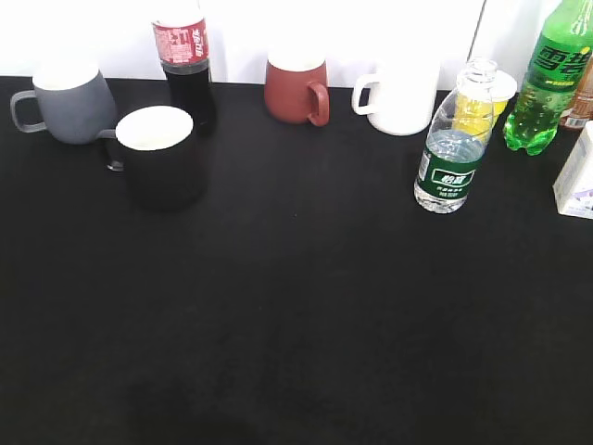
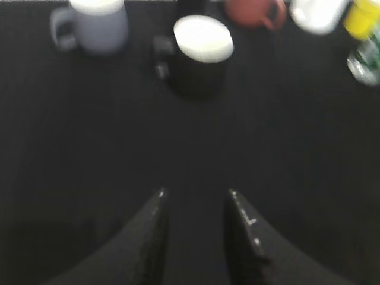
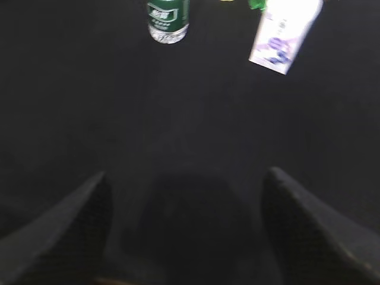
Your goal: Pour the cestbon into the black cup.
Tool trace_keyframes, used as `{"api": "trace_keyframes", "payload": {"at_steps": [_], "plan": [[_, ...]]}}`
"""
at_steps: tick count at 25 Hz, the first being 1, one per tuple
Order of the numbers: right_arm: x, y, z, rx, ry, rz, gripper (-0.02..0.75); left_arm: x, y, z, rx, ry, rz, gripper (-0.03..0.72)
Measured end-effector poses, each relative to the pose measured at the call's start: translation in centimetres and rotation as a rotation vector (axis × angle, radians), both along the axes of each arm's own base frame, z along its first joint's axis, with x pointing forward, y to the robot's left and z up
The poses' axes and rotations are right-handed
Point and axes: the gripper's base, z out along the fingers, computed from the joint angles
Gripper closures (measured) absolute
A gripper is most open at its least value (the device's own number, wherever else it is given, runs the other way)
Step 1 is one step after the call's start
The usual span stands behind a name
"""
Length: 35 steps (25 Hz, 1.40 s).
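Note:
The cestbon (image 1: 451, 153), a small clear bottle with a dark green label and no cap, stands upright at the right of the black table; its lower part shows at the top of the right wrist view (image 3: 168, 18). The black cup (image 1: 159, 156), white inside, stands at the left back and shows in the left wrist view (image 2: 200, 56). My left gripper (image 2: 196, 193) is open and empty, well short of the cup. My right gripper (image 3: 187, 175) is wide open and empty, well short of the bottle. Neither gripper shows in the exterior view.
A grey mug (image 1: 65, 104), a cola bottle (image 1: 185, 60), a dark red mug (image 1: 296, 90), a white mug (image 1: 400, 97), a yellow cup (image 1: 486, 107) and a green soda bottle (image 1: 548, 79) line the back. A white carton (image 1: 579, 174) stands at the right edge.

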Motion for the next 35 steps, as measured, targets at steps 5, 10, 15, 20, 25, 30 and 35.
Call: {"api": "trace_keyframes", "payload": {"at_steps": [5,10,15,20,25,30,35], "plan": [[1.0,0.2,-2.6,0.046,-0.061,-0.036,0.147,-1.5,0.2,-2.8,0.049,-0.037,-0.057,0.443],[1.2,0.3,-2.6,0.063,-0.076,-0.037,0.151,-0.8,0.1,-3.3,0.050,-0.055,-0.057,0.443],[1.2,0.4,-2.6,0.064,-0.081,-0.071,0.151,-0.8,0.1,-3.3,0.051,-0.056,-0.053,0.443],[0.8,0.5,-2.6,0.052,-0.090,-0.338,0.151,-0.8,-0.1,-3.3,0.054,-0.054,0.086,0.445],[0.7,0.5,-2.6,0.047,-0.095,-0.467,0.152,-0.7,-0.1,-3.3,0.056,-0.053,0.145,0.447],[0.7,0.5,-2.6,0.047,-0.095,-0.467,0.151,-0.7,-0.2,-3.3,0.057,-0.052,0.188,0.448],[0.7,0.5,-2.5,0.047,-0.096,-0.467,0.153,-0.7,-0.2,-3.3,0.057,-0.052,0.200,0.450]]}}
